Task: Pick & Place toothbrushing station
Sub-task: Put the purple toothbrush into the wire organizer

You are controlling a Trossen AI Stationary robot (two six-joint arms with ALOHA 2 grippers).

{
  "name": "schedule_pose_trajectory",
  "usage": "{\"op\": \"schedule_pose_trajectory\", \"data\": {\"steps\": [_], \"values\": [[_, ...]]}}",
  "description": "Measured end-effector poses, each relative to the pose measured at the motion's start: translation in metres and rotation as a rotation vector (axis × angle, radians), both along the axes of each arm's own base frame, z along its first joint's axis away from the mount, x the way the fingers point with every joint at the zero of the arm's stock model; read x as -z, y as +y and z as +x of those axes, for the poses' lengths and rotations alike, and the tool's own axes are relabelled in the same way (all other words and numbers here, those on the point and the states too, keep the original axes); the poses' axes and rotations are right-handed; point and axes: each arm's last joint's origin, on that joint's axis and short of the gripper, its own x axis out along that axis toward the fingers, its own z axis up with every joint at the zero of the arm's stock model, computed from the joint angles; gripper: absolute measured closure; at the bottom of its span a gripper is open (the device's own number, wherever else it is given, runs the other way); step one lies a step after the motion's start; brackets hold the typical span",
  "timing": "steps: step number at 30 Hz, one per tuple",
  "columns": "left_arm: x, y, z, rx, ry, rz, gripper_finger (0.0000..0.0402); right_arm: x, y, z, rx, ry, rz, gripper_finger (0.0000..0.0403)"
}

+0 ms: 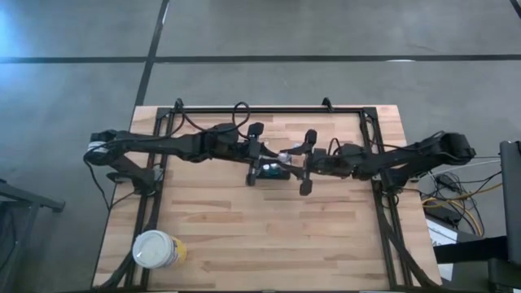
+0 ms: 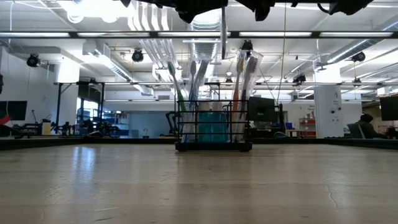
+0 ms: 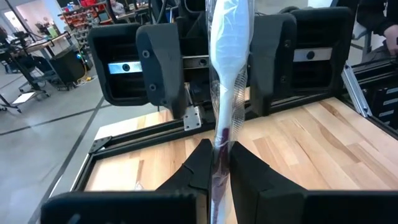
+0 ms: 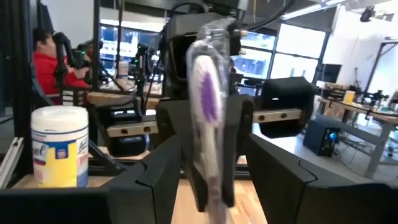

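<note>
The toothbrushing station (image 2: 213,127), a small black slatted holder, rests on its base at the table's middle (image 1: 269,172) with several toothbrushes standing in it. Above it my left gripper (image 3: 219,163) (image 1: 273,153) is shut on a white and purple toothbrush in a clear wrapper (image 3: 227,74) (image 4: 208,112). My right gripper (image 1: 308,163) (image 4: 214,186) faces it from the table's right side. It is open, one finger on either side of the toothbrush, touching nothing. My left gripper pinches the wrapped toothbrush's upper shaft between its two fingers. The fingers come level from the table's left and lie across the brush. The brush stands upright, most of it below the fingers, its lower end (image 2: 224,37) clear above the station.
A round canister of wipes with a white lid (image 1: 157,249) stands near the table's front left corner (image 4: 60,146). A black frame (image 1: 376,155) runs round the table's edges. A person in red (image 4: 46,62) sits in the room beyond.
</note>
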Motion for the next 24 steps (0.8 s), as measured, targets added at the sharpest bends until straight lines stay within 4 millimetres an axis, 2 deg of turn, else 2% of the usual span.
{"op": "schedule_pose_trajectory", "data": {"steps": [9,17,19,24], "values": [[0.009,0.000,0.006,0.000,0.038,-0.003,0.0372,0.002,-0.003,0.020,0.002,0.026,-0.001,0.0265],[0.011,0.001,0.006,-0.006,0.045,0.003,0.0372,0.001,-0.003,0.019,-0.014,0.063,-0.016,0.0375],[0.011,0.001,0.006,-0.014,0.044,0.000,0.0368,0.000,-0.003,0.018,-0.015,0.069,-0.030,0.0388],[0.012,0.001,0.006,-0.013,0.059,-0.001,0.0288,-0.002,-0.004,0.015,-0.013,0.076,-0.040,0.0391]]}}
